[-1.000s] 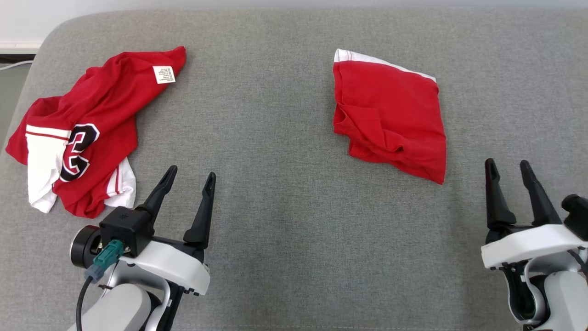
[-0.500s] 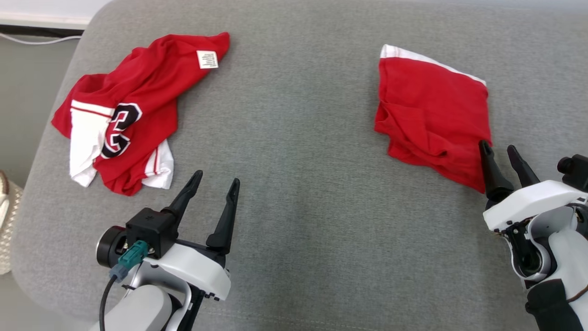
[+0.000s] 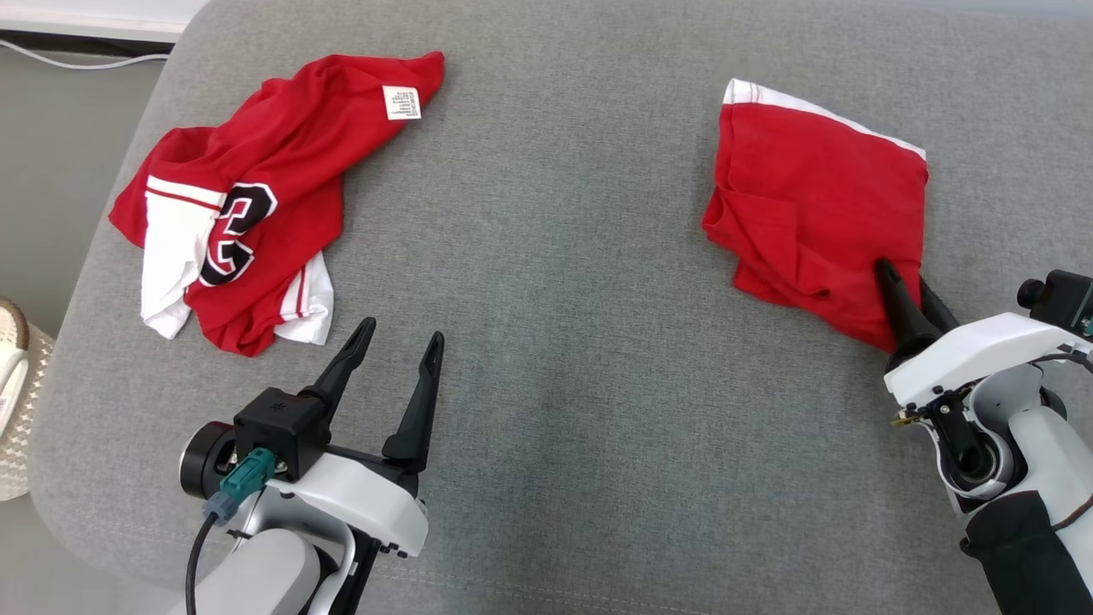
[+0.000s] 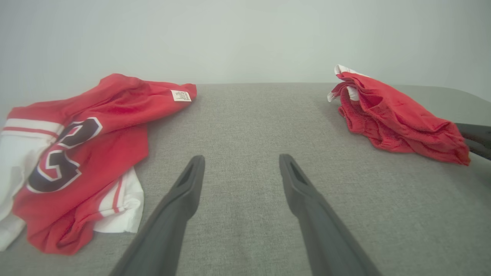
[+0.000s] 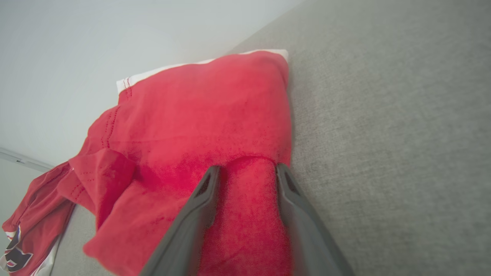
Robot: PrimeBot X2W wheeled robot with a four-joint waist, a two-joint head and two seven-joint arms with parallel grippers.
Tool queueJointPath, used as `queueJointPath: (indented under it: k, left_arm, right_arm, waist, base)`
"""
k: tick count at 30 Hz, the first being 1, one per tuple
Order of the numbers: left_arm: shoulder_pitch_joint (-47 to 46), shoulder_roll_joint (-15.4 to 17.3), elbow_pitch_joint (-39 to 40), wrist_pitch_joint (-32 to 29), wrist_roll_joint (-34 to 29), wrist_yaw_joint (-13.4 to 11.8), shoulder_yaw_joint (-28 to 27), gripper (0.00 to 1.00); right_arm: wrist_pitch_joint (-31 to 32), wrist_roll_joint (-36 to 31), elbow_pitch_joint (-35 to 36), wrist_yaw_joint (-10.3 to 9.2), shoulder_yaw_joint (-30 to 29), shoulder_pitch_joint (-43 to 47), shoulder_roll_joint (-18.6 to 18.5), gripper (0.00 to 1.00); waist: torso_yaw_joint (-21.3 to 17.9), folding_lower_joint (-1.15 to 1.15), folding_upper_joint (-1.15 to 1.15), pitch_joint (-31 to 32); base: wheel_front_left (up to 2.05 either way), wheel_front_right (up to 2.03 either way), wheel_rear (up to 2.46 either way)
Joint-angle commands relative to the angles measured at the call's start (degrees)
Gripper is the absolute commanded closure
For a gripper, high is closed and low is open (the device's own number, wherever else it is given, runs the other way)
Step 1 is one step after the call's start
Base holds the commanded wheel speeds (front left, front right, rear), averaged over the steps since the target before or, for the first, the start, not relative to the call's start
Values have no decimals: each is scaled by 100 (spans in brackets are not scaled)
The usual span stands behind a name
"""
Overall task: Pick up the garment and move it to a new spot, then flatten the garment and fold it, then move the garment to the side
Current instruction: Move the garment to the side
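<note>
Forward off the bare grey cushion (image 3: 546, 359) and onto cloth is where the right gripper (image 3: 901, 278) has gone since the earlier frame, and its jaws have drawn in; the head camera has swung too, so the shift of the whole scene is not the garments moving.

Nearest, at the lower left, the left gripper (image 3: 401, 330) hangs just above the cushion with its jaws spread wide and nothing between them.

At the lower right, the right gripper's fingers sit on the near corner of the folded red garment (image 3: 820, 196). In the right wrist view they stand either side of a raised ridge of its fabric, jaws narrowed and cloth filling the gap. I cannot tell whether the pinch is firm yet.

That garment lies towards the right of the cushion as a rough square, its white band (image 3: 811, 111) along the far edge. A second piece, a crumpled red and white jersey (image 3: 256, 188), lies well apart at the far left, with its label (image 3: 401, 102) showing.

Since the piece under the right gripper is already folded, this looks like the last step: taking hold to move it aside. Next, the jaws need to close fully through all the layers at that corner. A lift or slide should be low and slow, or the fold may fall open.
</note>
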State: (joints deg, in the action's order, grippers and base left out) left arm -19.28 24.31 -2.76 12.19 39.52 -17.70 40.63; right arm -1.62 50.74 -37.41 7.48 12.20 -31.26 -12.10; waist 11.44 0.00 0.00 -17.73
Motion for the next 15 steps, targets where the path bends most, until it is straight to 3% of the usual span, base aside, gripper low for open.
queueJointPath:
  k: [1, 7, 15]
  left_arm:
    - [-249, 167, 98, 68, 47, 0, -243, 0]
    - [-261, 203, 113, 62, 53, -21, -258, 0]
    - [-208, 289, 196, 64, 77, -81, -311, 0]
  right_arm:
    - [-22, 76, 127, 1, 154, -41, -4, 100]
    - [-79, 343, 141, 1, 238, -47, -265, 100]
    - [-237, 163, -100, 1, -242, 187, -1317, 100]
  waist:
    - [-33, 0, 0, -11]
    - [-168, 0, 0, -15]
    - [-425, 0, 0, -76]
  base:
    - [0, 0, 0]
    - [0, 0, 0]
    - [0, 0, 0]
